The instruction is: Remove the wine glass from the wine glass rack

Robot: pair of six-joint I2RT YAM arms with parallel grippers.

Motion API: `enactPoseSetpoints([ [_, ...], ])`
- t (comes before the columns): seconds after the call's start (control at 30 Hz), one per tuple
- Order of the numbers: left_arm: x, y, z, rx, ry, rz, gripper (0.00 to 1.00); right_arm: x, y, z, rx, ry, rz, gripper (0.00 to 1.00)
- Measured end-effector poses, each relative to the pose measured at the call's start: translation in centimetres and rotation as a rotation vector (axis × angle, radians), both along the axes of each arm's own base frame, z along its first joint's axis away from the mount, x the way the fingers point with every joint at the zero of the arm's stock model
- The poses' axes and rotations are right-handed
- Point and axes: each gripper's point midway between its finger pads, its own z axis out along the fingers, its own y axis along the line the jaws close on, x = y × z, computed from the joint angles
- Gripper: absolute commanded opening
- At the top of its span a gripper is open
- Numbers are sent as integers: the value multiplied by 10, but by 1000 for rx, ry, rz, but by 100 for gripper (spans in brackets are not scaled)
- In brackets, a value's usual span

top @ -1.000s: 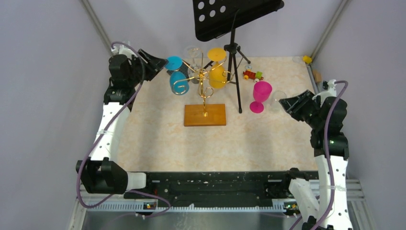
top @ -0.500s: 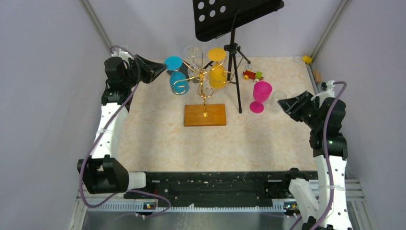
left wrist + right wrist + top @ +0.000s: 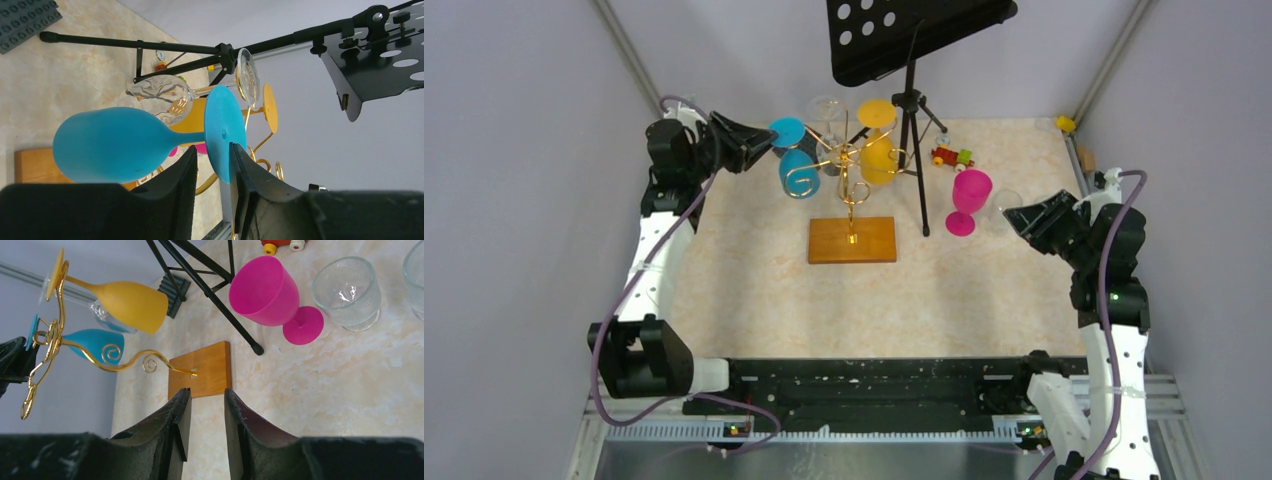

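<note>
The wine glass rack point(image 3: 849, 175) is a gold wire tree on an orange-brown wooden base point(image 3: 852, 240). A blue wine glass point(image 3: 796, 170), a yellow one point(image 3: 877, 155) and a clear one point(image 3: 827, 115) hang on it upside down. My left gripper point(image 3: 754, 145) is open at the blue glass's foot point(image 3: 786, 131). In the left wrist view the edge of the foot point(image 3: 222, 130) lies between the fingers point(image 3: 212, 152), against the right finger. My right gripper point(image 3: 1021, 215) is open and empty, beside a pink wine glass point(image 3: 969, 198) standing on the table.
A black tripod music stand point(image 3: 914, 110) stands just right of the rack, with one leg reaching to near the base. A clear glass bowl point(image 3: 1007, 200) sits by the right gripper. A toy train point(image 3: 951, 156) lies at the back. Walls close in on both sides.
My left gripper has hardly moved, and its fingers straddle the edge of the blue glass's foot. The right arm has hardly moved.
</note>
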Motion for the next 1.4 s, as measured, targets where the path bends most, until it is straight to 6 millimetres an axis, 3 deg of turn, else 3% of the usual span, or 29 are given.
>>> enactPoseSetpoints([
  [0.13,5,-1,-3,-10,3,-6,32,0,0,0,0,0,0,32],
  [0.3,8,-1,-4,-21,2,-13,2,0,0,-3,1,7,0,32],
  [0.33,8,-1,-2,-25,0,-14,0,0,0,-3,0,6,0,32],
  [0.9,-10,-1,26,-73,-66,1,0,-1,0,-3,1,2,1,32],
  [1.17,-1,-1,34,-125,-85,10,0,0,1,-6,9,5,2,32],
  [1.4,7,-7,25,-138,-67,-27,0,1,1,-6,11,3,0,32],
])
